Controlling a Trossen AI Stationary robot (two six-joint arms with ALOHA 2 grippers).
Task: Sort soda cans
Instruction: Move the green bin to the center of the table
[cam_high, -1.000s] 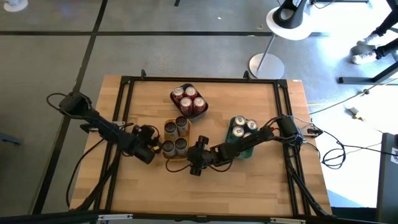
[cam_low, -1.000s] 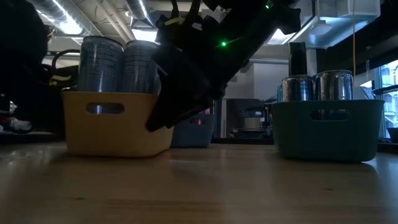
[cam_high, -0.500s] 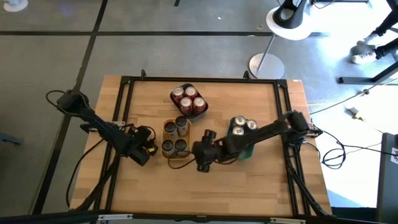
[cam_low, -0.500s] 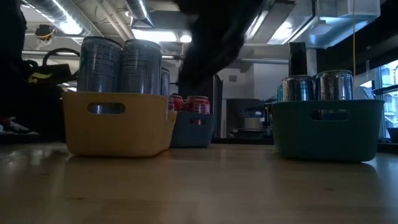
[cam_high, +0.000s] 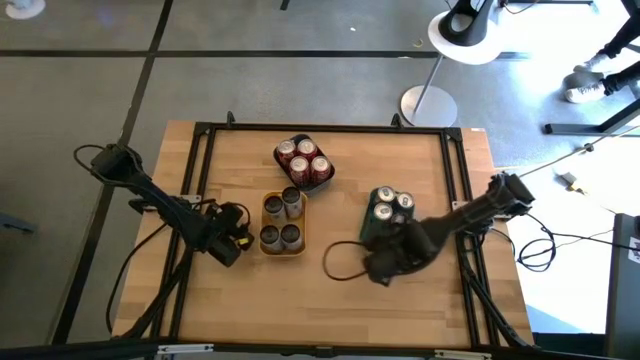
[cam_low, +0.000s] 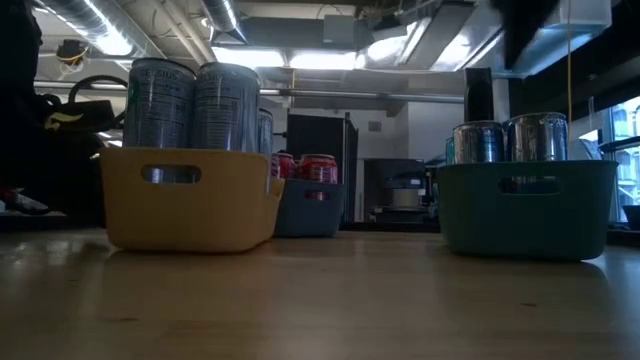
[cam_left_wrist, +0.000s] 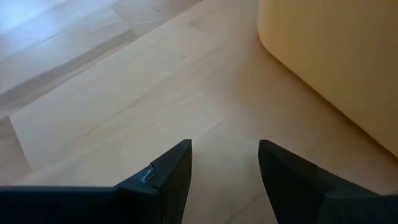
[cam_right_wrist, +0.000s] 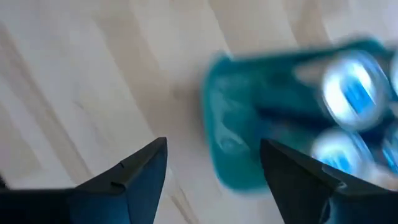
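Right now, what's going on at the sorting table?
Nothing is being held. The cans sit grouped in three trays: red ones in the dark blue tray, grey-brown ones in the yellow tray, silver ones in the teal tray. The right hand is open and empty over the table beside the teal tray. The left hand is open too, low beside the yellow tray.

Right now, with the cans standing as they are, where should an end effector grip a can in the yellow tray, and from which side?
Probably the upper sidewall, coming straight down from above. The can stands upright with its upper part clear of the yellow tray, whose walls cover the lower part; neighbours crowd it sideways.
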